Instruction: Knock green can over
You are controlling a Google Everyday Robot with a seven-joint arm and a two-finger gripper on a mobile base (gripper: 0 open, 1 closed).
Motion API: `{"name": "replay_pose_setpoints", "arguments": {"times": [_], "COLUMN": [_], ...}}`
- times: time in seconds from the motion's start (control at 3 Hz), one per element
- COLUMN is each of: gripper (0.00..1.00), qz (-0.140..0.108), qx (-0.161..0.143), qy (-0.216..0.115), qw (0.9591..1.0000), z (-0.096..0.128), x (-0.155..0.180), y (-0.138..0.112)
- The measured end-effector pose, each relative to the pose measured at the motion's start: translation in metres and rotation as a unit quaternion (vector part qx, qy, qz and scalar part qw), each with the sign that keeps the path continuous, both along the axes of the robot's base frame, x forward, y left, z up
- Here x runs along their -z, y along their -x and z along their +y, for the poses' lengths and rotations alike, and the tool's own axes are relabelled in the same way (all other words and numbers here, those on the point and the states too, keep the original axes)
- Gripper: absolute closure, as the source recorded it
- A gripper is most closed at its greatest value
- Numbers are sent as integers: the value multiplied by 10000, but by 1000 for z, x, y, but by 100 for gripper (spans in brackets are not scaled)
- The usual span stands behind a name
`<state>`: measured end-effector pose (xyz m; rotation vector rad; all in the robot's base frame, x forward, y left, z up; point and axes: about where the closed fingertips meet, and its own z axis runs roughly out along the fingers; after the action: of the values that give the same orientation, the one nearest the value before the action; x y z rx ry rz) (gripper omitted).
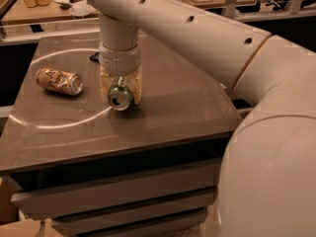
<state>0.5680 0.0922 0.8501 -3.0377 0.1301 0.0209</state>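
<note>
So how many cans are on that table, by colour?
Green can: 1, at the gripper, near the table's middle
Tan-orange can: 1, on its side, further left
Total: 2

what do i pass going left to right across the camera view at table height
tan-orange can on its side → green can, with the hand down over it in the same spot → bare table → robot's white arm

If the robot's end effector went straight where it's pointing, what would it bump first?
It points down, so the end effector would probably hit the green can right at its tip, then the tabletop just below.
</note>
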Motion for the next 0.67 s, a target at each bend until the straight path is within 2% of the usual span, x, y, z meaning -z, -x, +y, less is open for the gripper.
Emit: {"name": "replay_pose_setpoints", "arguments": {"times": [0.33,0.67], "gripper": [0,0], "qz": [17,-6], "qx": [-11,-1], "qy": [-68,-239], "qw": [10000,9997], "z": [1,3], "x": [-2,-10], "y": [3,5]}}
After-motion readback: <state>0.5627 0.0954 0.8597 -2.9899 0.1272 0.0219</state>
